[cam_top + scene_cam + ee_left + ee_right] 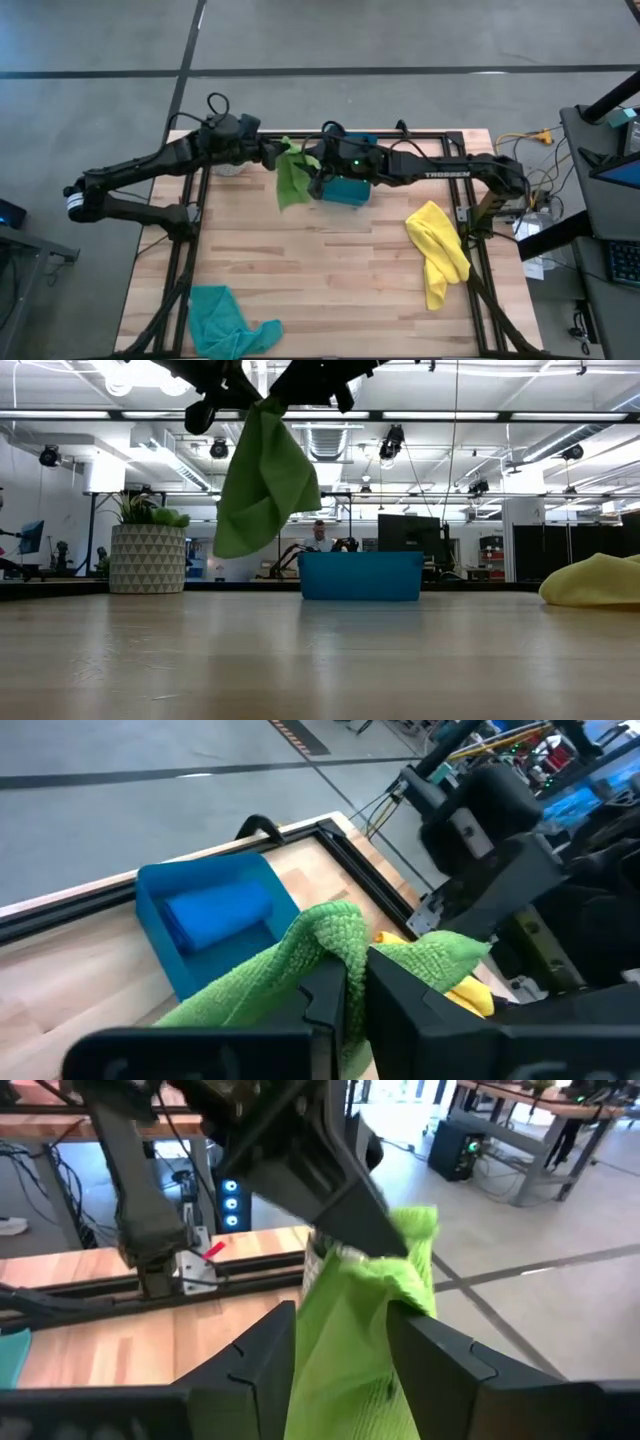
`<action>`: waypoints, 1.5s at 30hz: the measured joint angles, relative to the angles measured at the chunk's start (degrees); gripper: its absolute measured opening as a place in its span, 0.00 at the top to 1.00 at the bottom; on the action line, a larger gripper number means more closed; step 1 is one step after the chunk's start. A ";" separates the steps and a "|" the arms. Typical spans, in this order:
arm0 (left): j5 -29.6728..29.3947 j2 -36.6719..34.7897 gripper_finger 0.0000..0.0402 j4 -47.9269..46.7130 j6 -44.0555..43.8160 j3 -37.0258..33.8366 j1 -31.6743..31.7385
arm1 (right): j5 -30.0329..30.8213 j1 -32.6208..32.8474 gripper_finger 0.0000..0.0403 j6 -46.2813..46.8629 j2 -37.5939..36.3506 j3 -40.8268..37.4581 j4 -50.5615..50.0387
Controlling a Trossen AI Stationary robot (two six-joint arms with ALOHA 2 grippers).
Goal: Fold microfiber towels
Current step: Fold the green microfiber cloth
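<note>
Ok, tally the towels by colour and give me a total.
Lime green towel, hanging from the left gripper: 1
Blue towel, folded in the bin: 1
Yellow towel, on the table: 1
Teal towel, on the table: 1
Total: 4
</note>
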 joint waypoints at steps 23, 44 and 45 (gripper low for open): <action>0.63 1.73 0.96 0.90 -0.04 -0.22 -0.37 | 9.34 -0.11 0.69 -4.62 -0.57 -0.68 -1.22; 2.09 1.68 0.96 3.62 -0.01 -0.74 -0.46 | 3.37 -0.09 0.98 -6.40 -0.46 -0.75 -6.63; 2.12 1.63 0.96 3.61 -0.01 -0.76 -0.47 | 3.42 -0.10 0.98 -6.01 -0.46 -0.75 -7.49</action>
